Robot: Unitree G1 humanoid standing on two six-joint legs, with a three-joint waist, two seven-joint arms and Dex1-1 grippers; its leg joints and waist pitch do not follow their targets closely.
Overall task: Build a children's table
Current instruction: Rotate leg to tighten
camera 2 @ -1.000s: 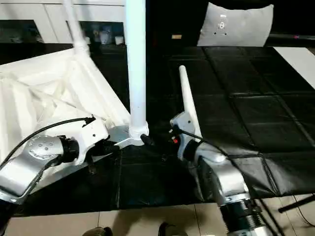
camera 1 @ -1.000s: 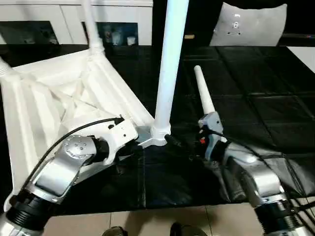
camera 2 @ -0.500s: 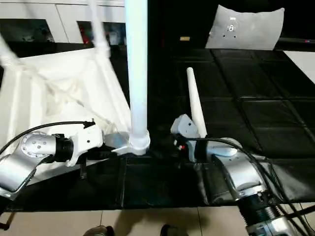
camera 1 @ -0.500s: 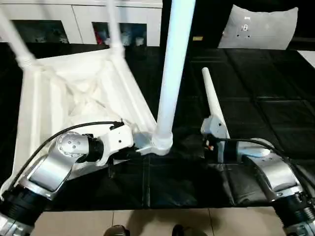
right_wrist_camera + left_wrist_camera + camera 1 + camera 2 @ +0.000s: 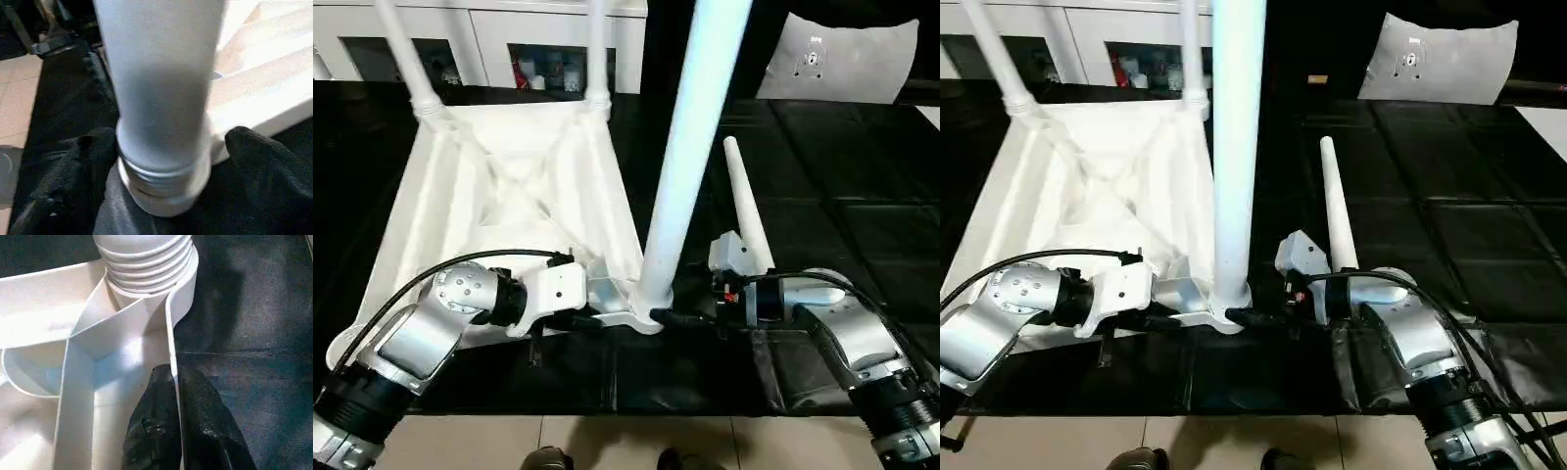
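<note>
Since the children's table [image 5: 509,211] lies upside down on the black padded mat [image 5: 842,215], ribbed underside up, its handling can be judged from the moulding: thin-walled white plastic, likely light, stiff along the ribs, smooth and somewhat slippery on the tubes.

Three legs stand in corner sockets. The near leg [image 5: 690,147] rises from the corner nearest the robot; two more stand at the far corners. The fourth leg [image 5: 744,211] lies loose on the mat just beside the near leg, on the robot's right.

Left gripper [image 5: 173,431]: fingers pressed together on the thin rim wall of the tabletop, just beside the near leg's socket. A rim is a sound hold; it resists twisting.

Right gripper [image 5: 161,161]: fingers spread, one either side of the near leg's base collar, not visibly clamped. Low on the taper is the best place to grip, where the tube is widest.

Beyond the mat: white cabinets [image 5: 489,44] with glass doors, and a grey-white panel [image 5: 847,54] behind the loose leg. Tiled floor [image 5: 705,441] at the mat's near edge.
</note>
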